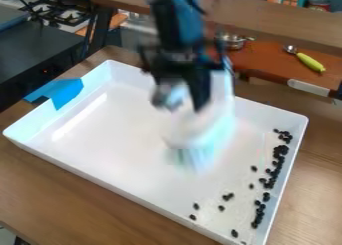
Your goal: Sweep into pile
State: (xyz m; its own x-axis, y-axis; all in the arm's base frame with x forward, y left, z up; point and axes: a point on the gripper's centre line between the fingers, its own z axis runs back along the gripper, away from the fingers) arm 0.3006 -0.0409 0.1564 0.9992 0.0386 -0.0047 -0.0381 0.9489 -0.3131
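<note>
Hanging over the middle of the big white tray (113,139), the gripper (180,96) is holding, as I am judging from its blurred shape, a white brush (204,126). The brush is pointing its pale bristles down to the tray floor, but whether they are touching it, the camera view is not showing clearly.

About the work, I am estimating that it is more than half done. Most of the dark beans (280,150) are lying in a long, uneven band beside the tray wall at the right of the view. This band is having small breaks, so it is not yet making one compact pile. Several loose beans (228,196) are resting apart from it, on the floor toward the near corner, some single and some in a tiny group. These ones are still waiting to be brought to the others, and the band itself is probably needing to be pressed together.

The tray is standing on the wooden tabletop (73,199), and blue tape (61,91) is covering a part of its far left edge. Behind, a metal pot (232,40) and a spoon with a yellow-green handle (310,62) are lying on a reddish-brown surface.
</note>
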